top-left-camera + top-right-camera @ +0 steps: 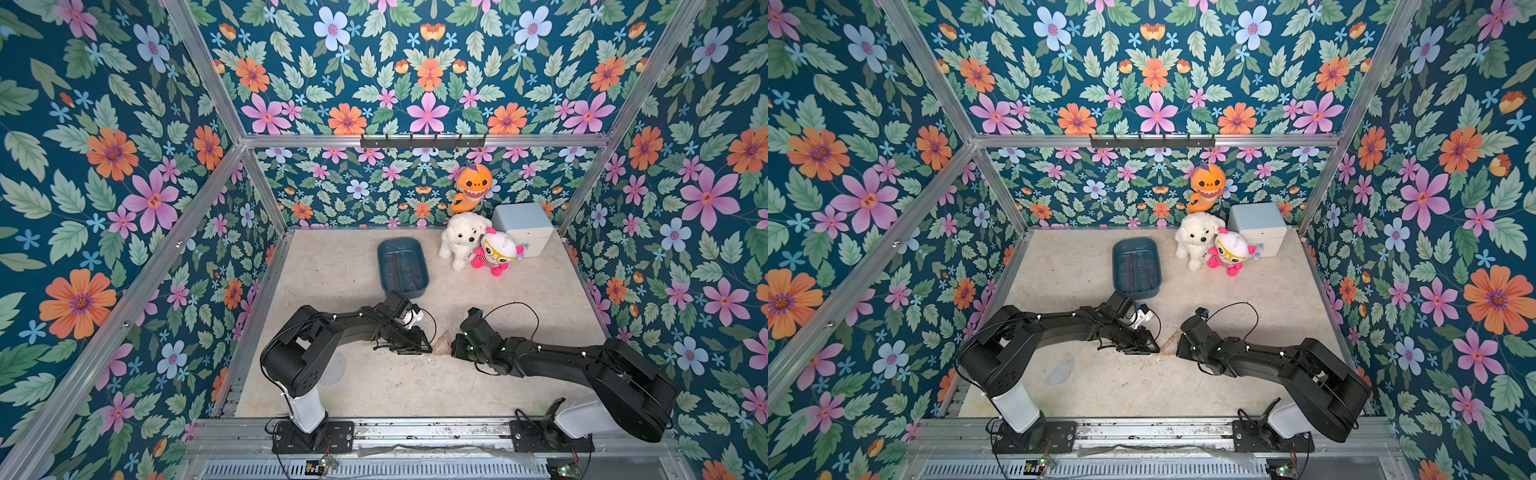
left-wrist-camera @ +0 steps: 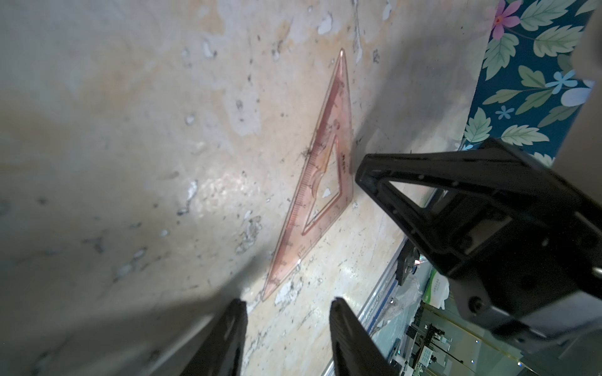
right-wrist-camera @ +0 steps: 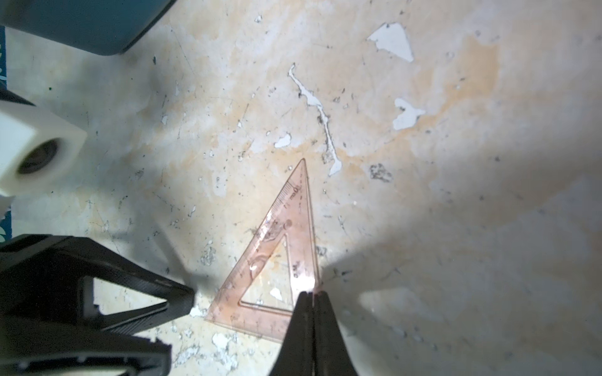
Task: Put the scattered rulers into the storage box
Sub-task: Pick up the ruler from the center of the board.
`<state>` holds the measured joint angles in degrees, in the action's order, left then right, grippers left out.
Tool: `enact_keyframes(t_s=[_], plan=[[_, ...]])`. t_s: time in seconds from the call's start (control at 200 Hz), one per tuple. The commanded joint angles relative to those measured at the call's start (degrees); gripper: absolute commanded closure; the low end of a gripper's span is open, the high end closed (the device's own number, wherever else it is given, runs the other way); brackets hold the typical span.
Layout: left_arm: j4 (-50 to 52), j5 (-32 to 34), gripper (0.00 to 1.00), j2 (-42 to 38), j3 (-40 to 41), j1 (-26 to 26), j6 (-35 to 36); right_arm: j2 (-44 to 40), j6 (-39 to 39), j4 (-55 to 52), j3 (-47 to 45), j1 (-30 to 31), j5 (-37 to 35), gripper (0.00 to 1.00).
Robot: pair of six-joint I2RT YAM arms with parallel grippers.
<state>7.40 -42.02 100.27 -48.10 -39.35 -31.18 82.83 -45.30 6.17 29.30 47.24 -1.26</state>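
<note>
Right gripper [image 3: 311, 294] clenched empty, tips against set square [image 2: 335, 107] edge, likely backstop; left gripper [image 2: 288, 301] parted, empty, at opposite corner for pinch.

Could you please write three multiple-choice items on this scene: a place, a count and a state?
1. Where is the pink set square? A in the storage box; B on the table between the left gripper and the right gripper; C on a plush.
2. How many plush toys are there? A two; B five; C three.
3. The right gripper is: A shut; B wide open; C out of view.
Key: B, it lies on the table between their tips; C, orange plush, white plush, pink plush; A, its jaws are closed together.
</note>
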Motion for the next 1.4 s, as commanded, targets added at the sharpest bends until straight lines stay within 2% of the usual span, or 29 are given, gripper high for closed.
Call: enact_keyframes(t_s=[0.0, 0.42, 1.08, 1.395], plan=[[4.1, 6.3, 0.52, 0.5, 0.6, 0.2, 0.1, 0.4, 0.4, 1.1, -0.1, 0.0, 0.4, 0.93], [2.3, 5.1, 0.52, 0.8, 2.0, 0.2, -0.7, -1.9, 1.3, -0.6, 0.8, 0.1, -0.2, 0.93], [2.6, 4.1, 0.5, 0.5, 3.6, 0.2, -1.0, 1.4, 0.0, 2.3, -1.9, 0.0, 0.8, 0.94], [-0.7, 2.1, 0.49, 1.9, 5.2, 0.1, -2.3, 2.0, -0.5, 4.2, -2.9, 0.0, 1.3, 0.94]])
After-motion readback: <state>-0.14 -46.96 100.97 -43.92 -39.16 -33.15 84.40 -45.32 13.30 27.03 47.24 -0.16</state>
